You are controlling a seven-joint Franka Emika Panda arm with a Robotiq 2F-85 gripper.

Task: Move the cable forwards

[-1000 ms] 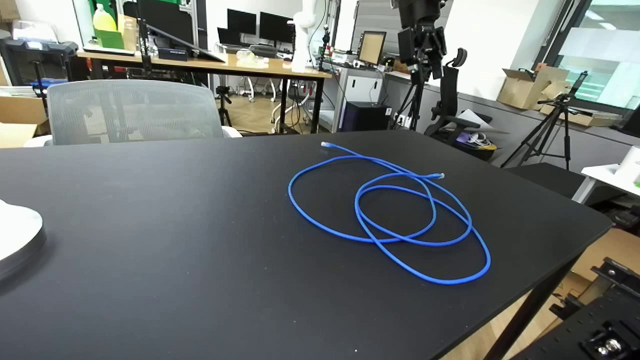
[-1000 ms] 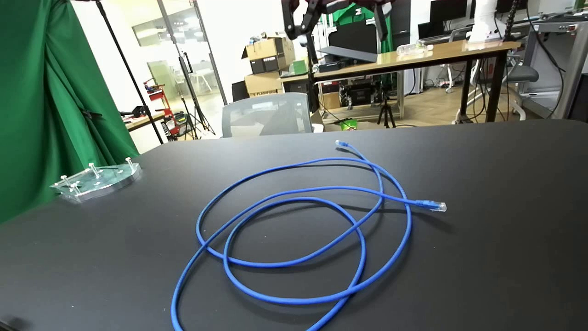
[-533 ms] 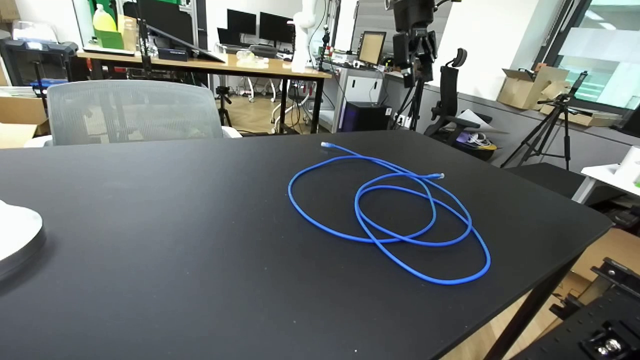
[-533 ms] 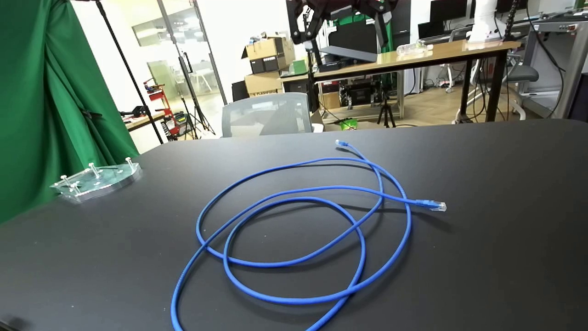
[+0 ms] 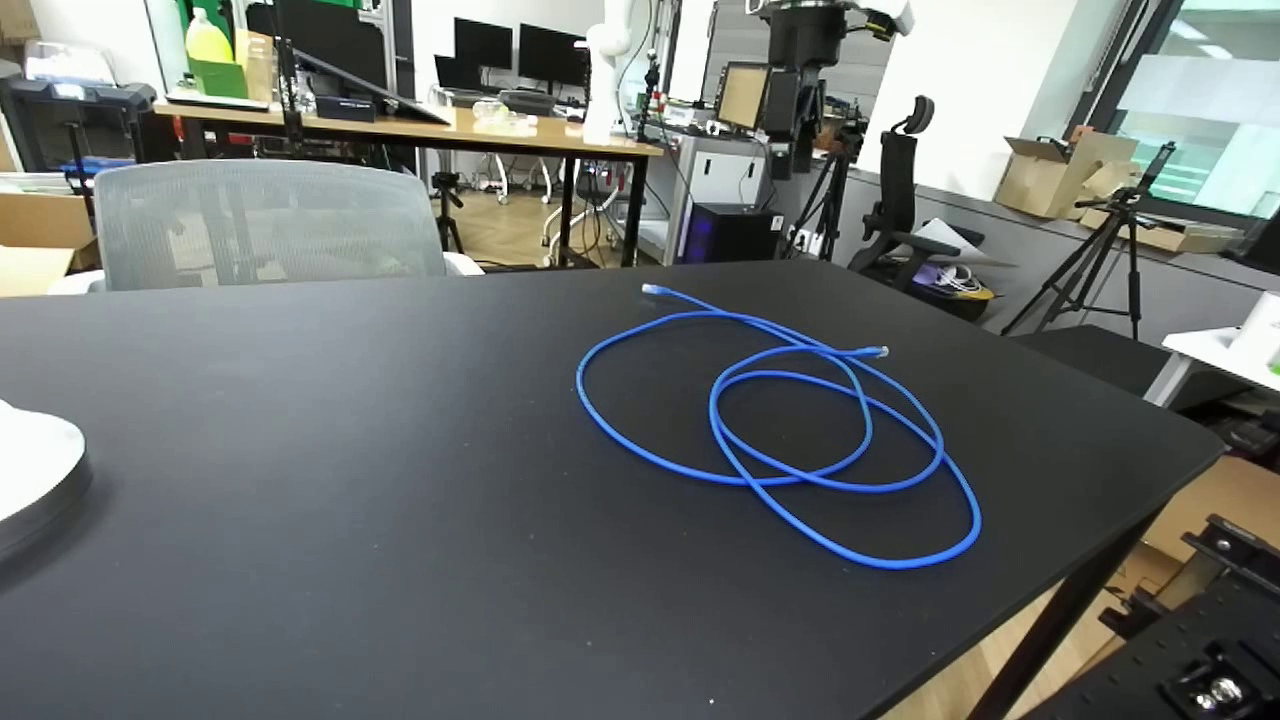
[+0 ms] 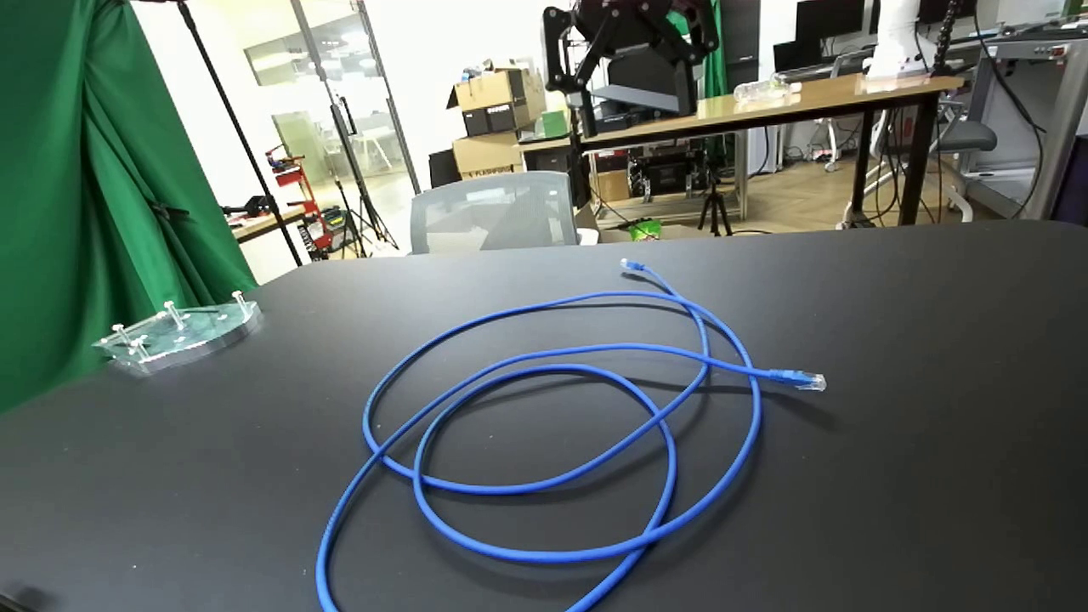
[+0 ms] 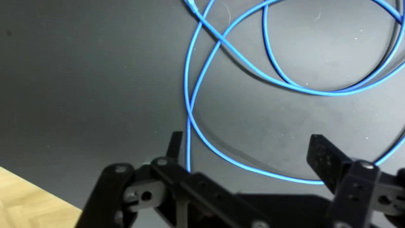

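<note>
Below my hand (image 7: pixel 246 141): the blue cable (image 6: pixel 501 490), resting on the dark table (image 6: pixel 918 425) in a few loose, overlapping loops.
Hand: I have it hanging at the top of both exterior views, pointing down, well apart from the cable.
Fingers (image 7: pixel 326 158): spread wide, as I read them from the wrist view and an exterior view.
Between the fingers: seen from my wrist view, one curve of the cable lies on the table beneath the gap and passes out of sight behind the finger at picture right.
Beside the finger at picture left: a straighter length of cable, just next to its tip, then hidden by the hand.
Beyond the fingers: more loops, across the top and right of my wrist view.
Ends of the cable: in an exterior view I see one connector (image 6: pixel 797 380) lower than the hand and off to its right; a second connector (image 6: pixel 631 264) lies almost straight under the hand in that picture, near the table's far edge.
Clear plate (image 6: pixel 191 336): on the table, well left of the hand in an exterior view, with bolts (image 6: pixel 174 314) standing up from it.
Chair (image 6: pixel 493 212): past the table's far edge, left of the hand in both exterior views.
</note>
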